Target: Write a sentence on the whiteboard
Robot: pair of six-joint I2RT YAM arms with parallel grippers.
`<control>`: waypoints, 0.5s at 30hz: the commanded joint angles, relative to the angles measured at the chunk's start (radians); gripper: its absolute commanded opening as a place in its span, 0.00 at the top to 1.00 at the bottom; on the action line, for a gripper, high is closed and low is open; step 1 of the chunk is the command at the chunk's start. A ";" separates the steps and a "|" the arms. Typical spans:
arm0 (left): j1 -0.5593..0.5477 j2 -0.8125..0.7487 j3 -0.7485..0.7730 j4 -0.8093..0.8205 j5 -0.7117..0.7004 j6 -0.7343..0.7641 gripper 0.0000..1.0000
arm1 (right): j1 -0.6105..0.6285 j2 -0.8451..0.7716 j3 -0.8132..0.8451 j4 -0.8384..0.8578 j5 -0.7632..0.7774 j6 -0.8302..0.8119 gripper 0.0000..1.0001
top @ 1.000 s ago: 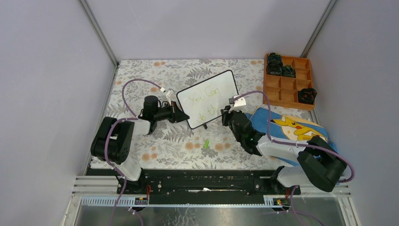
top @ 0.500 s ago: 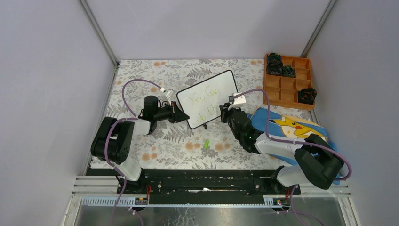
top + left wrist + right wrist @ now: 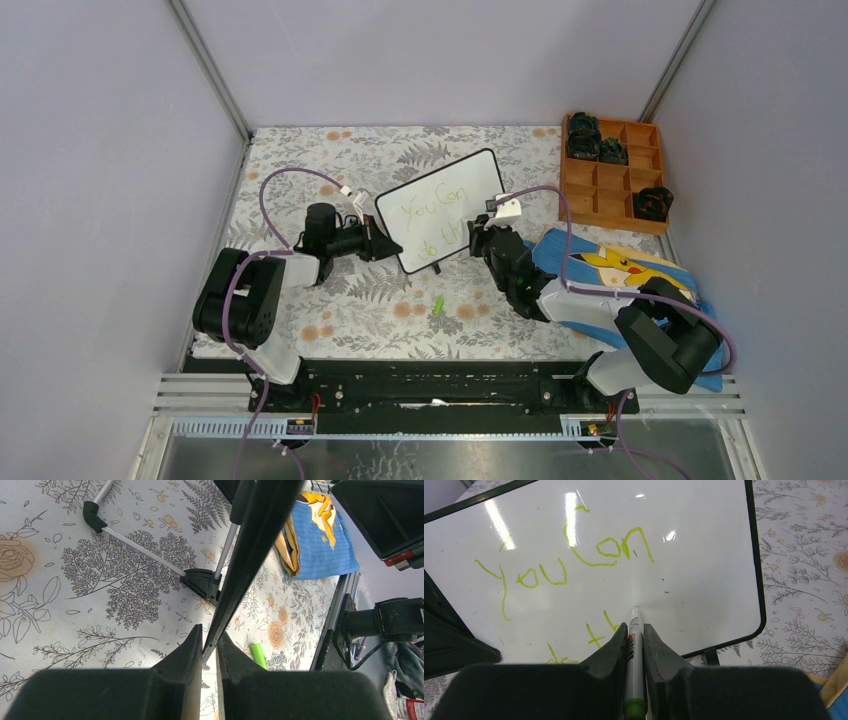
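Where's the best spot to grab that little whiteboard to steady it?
Its thin framed left edge, from the side: the whiteboard stands propped on feet, and that edge fits the jaws of the left gripper, leaving the face free.

Our three cameras
Overhead we face the bench from its near edge; both wrist views crowd the whiteboard.

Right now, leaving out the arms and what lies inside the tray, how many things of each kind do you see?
whiteboard: 1
marker: 1
small green piece on the table: 1
wooden tray: 1
blue cloth: 1
Total: 5
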 commanded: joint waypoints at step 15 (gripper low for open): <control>-0.009 0.032 0.002 -0.101 -0.098 0.034 1.00 | -0.018 0.004 0.015 0.046 -0.006 0.017 1.00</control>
